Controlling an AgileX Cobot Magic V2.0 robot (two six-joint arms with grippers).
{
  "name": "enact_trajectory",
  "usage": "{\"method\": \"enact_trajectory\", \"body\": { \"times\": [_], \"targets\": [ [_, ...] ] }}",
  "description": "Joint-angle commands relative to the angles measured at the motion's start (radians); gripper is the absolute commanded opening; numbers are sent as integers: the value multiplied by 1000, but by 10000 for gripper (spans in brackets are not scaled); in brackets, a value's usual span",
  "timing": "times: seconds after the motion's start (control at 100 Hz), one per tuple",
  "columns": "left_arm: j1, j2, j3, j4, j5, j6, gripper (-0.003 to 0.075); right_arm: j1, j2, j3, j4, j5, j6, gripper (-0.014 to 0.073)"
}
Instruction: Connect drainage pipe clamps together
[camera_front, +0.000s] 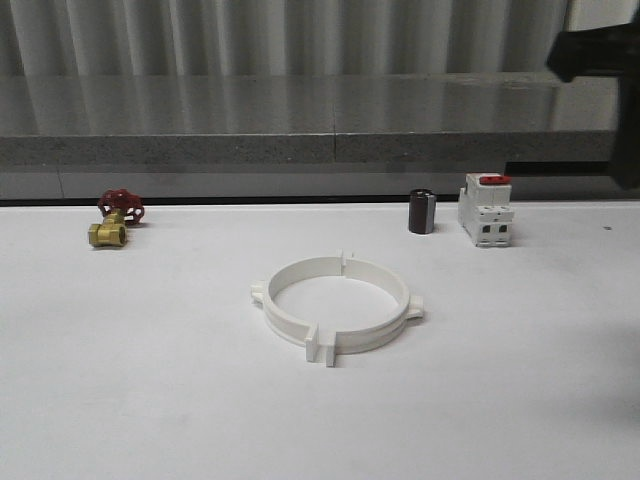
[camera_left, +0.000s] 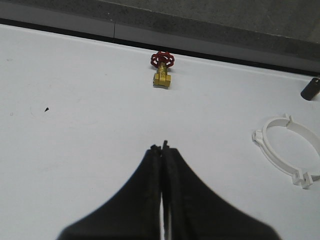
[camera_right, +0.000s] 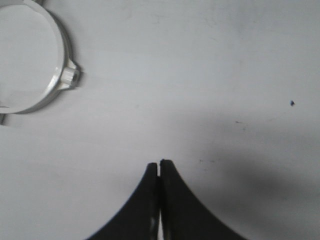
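Observation:
The two white drainage pipe clamps (camera_front: 336, 303) lie joined as one ring in the middle of the white table, end tabs meeting at the front and back, a lug on each side. The ring shows again in the left wrist view (camera_left: 289, 150) and partly in the right wrist view (camera_right: 56, 75). My left gripper (camera_left: 161, 147) is shut with nothing between its fingers, hovering over bare table well to the left of the ring. My right gripper (camera_right: 160, 163) is also shut and empty, over bare table to the right of the ring.
A brass valve with a red handwheel (camera_front: 117, 218) sits at the back left. A small dark cylinder (camera_front: 422, 211) and a white breaker with a red switch (camera_front: 486, 209) stand at the back right. A grey ledge (camera_front: 300, 150) runs behind the table.

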Motion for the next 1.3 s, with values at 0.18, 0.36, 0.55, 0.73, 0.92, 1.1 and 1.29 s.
{"method": "enact_trajectory", "body": {
  "times": [0.18,0.36,0.55,0.73,0.92,1.1,1.29],
  "targets": [
    [2,8,-25,2,-80,3,-20,-98,-316,137,1,-79,0,-68],
    [2,8,-25,2,-80,3,-20,-133,-489,249,-6,-90,0,-68],
    [2,8,-25,2,-80,3,-20,-195,-678,341,-67,-118,17,-68],
    [2,8,-25,2,-80,3,-20,-211,-814,411,-123,-182,17,-68],
    [2,8,-25,2,-80,3,-20,-211,-975,515,-131,-279,17,-68],
    [2,8,-25,2,-80,3,-20,-211,-1138,660,-137,-423,17,-68],
    [2,8,-25,2,-80,3,-20,-255,-1243,873,-87,-703,-39,-68]
  ]
}}
